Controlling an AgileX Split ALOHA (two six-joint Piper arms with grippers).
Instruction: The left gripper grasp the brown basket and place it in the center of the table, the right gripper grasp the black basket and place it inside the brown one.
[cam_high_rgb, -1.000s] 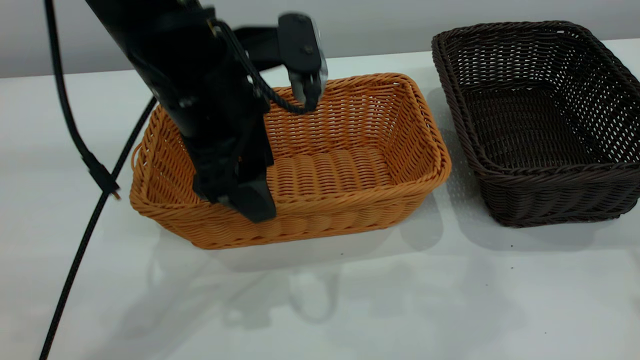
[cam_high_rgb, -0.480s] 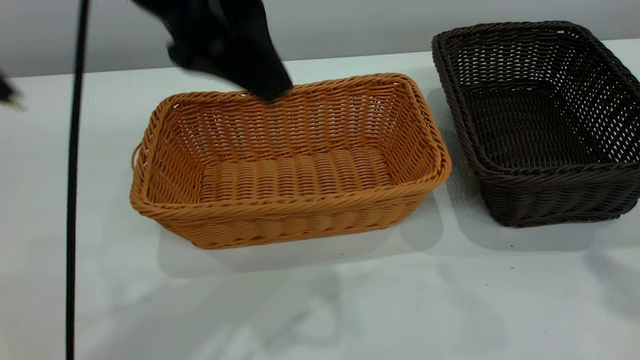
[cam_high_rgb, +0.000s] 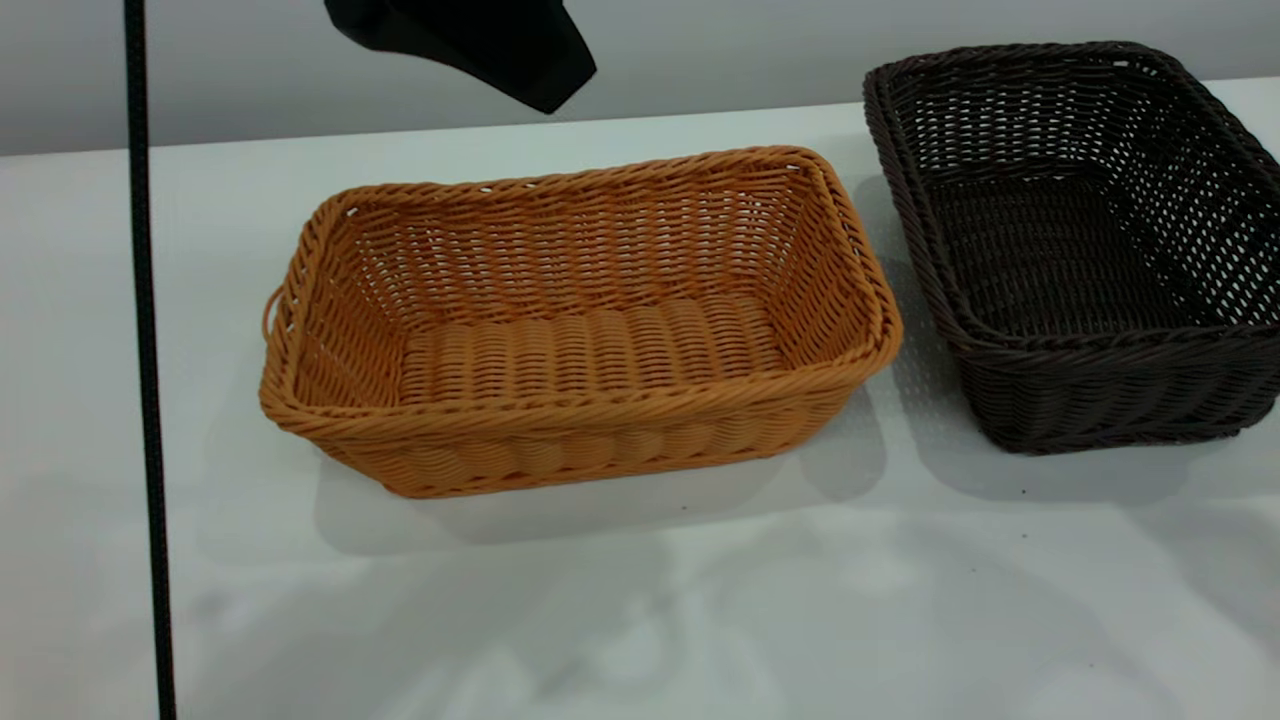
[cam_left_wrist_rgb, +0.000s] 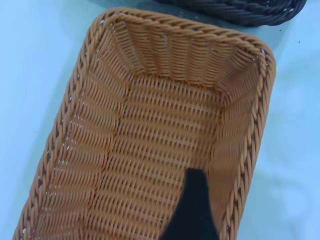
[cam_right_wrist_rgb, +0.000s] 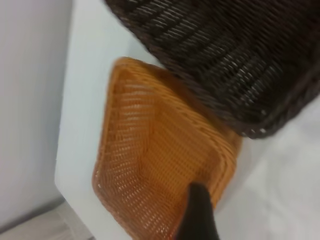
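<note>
The left gripper (cam_high_rgb: 480, 45) hangs above the far long rim of the brown basket (cam_high_rgb: 580, 320), clear of it and holding nothing; only one dark finger (cam_left_wrist_rgb: 192, 210) shows, so how wide it stands cannot be told. The basket sits flat on the table (cam_high_rgb: 700, 600) directly below the gripper. The black basket (cam_high_rgb: 1080, 240) lies just beside the brown one, toward the right arm's side.

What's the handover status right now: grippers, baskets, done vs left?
Left gripper: raised above the far side of the brown basket, holding nothing; finger state unclear.
Right gripper: only a dark fingertip shows in its wrist view, above both baskets.
Brown basket sits empty mid-table; that step looks done.
Black basket stands empty to its right, ungrasped.
Left: right gripper grasps the black basket and sets it inside the brown one.
</note>
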